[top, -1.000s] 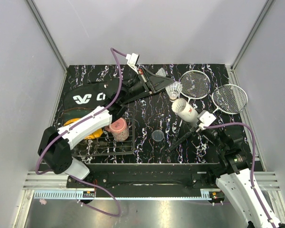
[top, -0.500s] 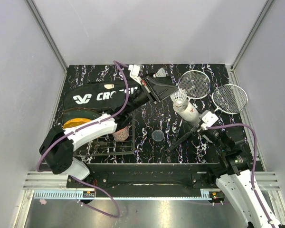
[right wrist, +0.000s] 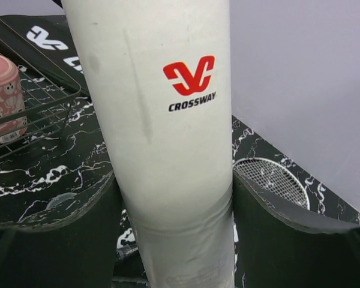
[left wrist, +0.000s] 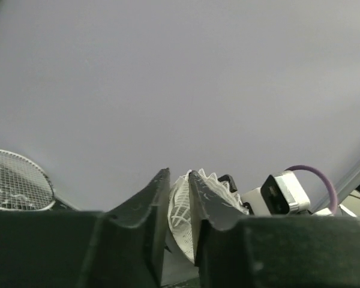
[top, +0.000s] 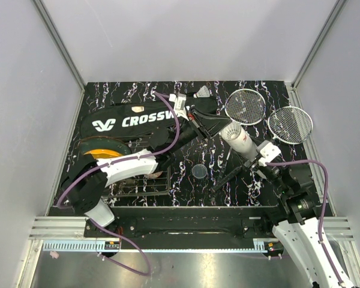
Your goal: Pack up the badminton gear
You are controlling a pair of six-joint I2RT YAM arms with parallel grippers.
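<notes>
The white tube (right wrist: 168,120) carries a red double-V logo with "CROSSWAY" in black letters beneath it. The long black bag (top: 129,121) lies at the far left of the black marbled table (top: 108,90). It shows the same logo in white and the letters "CROSSW", with the rest hidden behind the left arm.

The right gripper (right wrist: 174,180) clamps the tube between its two dark fingers and holds it tilted over the middle of the table, open end toward the left arm. The left gripper (left wrist: 179,180) is letting go of a white feather shuttlecock (left wrist: 181,219), right at the tube's mouth.

A second ago the left arm covered all of the bag's lettering except "C". It has since swung rightward and lower, uncovering more letters and bringing the shuttlecock in toward the tube.

Two rackets (top: 245,106) (top: 290,124) lie side by side at the far right, near the tube. A second shuttlecock (top: 203,92) rests near the back edge. A wire rack (top: 138,185) at the near left holds a pink cup (right wrist: 3,90), which the left arm largely hides in the top view. A yellow-black object (top: 102,153) sits in the rack.
</notes>
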